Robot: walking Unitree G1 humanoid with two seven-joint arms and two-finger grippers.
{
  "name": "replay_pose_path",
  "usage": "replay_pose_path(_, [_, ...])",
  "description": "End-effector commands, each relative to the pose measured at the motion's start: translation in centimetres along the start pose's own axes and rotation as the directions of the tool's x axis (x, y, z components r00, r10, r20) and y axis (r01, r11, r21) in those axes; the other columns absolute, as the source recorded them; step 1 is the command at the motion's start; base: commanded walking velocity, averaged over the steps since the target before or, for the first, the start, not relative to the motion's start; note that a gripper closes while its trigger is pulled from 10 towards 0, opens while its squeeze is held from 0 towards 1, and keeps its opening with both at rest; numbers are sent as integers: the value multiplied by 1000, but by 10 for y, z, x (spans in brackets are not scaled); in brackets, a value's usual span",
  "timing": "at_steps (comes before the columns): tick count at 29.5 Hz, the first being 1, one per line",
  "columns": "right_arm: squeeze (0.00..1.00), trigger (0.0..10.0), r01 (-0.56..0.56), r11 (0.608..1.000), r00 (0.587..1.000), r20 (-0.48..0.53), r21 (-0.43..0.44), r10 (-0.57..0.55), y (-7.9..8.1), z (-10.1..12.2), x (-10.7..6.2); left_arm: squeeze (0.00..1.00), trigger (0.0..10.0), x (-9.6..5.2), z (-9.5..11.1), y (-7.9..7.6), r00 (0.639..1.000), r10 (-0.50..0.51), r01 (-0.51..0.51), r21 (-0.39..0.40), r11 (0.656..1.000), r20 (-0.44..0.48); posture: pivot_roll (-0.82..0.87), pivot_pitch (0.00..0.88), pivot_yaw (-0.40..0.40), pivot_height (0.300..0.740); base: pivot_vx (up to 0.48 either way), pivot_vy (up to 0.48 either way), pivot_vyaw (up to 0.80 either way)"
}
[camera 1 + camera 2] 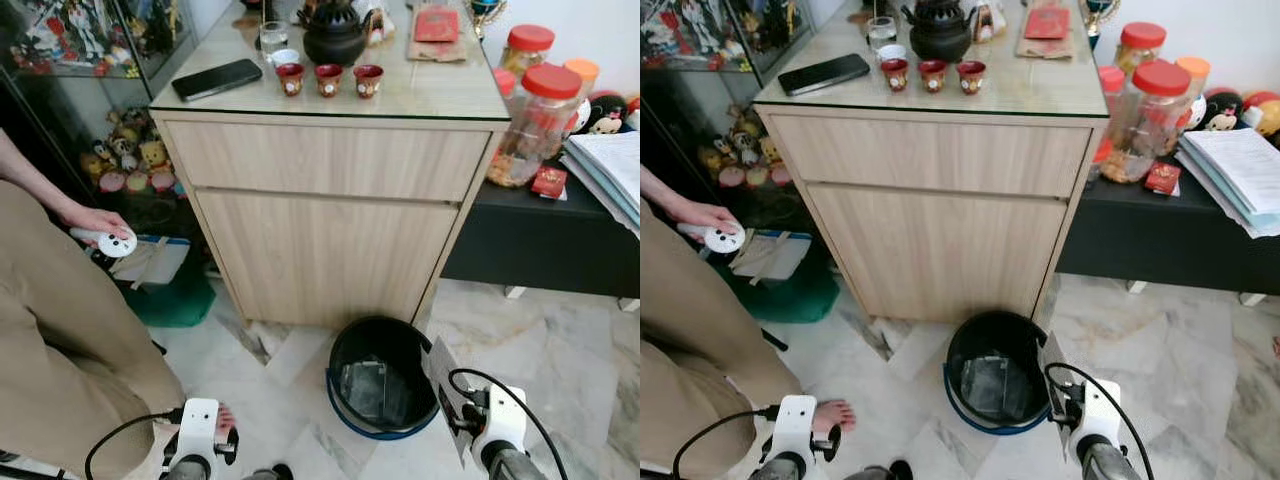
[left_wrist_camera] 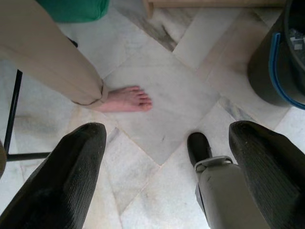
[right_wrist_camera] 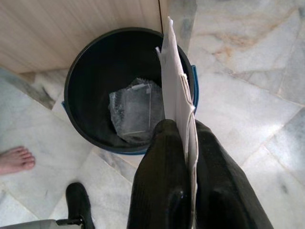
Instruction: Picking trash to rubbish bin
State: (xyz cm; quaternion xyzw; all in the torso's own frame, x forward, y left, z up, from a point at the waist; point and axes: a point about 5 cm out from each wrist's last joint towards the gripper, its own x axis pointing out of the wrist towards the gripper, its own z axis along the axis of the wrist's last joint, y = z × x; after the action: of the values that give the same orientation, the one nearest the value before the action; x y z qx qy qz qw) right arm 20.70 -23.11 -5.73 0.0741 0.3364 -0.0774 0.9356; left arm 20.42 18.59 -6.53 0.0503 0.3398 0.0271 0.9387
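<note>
A black rubbish bin (image 1: 352, 340) with a blue handle stands on the marble floor in front of the wooden cabinet; a clear plastic wrapper (image 3: 136, 110) lies in its bottom. My right gripper (image 3: 187, 138) is shut on a flat piece of white paper (image 3: 175, 90), held edge-up over the bin's near right rim. That paper (image 1: 443, 385) shows at the bin's right side in the eye views. My left gripper (image 2: 167, 152) hangs low on the left, open and holding nothing, above bare floor.
A person in beige trousers (image 1: 60, 350) stands at left, barefoot (image 2: 125, 99), holding a white controller (image 1: 112, 241). The wooden cabinet (image 1: 330, 210) carries a teapot, cups and a phone. A dark low bench (image 1: 540, 235) with jars is at right. A green bag (image 1: 170, 300) lies left.
</note>
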Motion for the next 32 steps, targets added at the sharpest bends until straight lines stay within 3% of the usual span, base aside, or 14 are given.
replay_pose_path(1, [0,10000,9,1000,1000,-24,5,-9,-2,-5,-2,0,10000,-3,-10,1,999,-2,2,8,1000,-40,-58,135,31,740,240,0,0])
replay_pose_path(32, [0,10000,57,998,991,-119,13,-55,-12,-25,-9,0,10000,-4,-15,1,997,-5,7,25,1000,-72,-62,125,29,740,298,0,0])
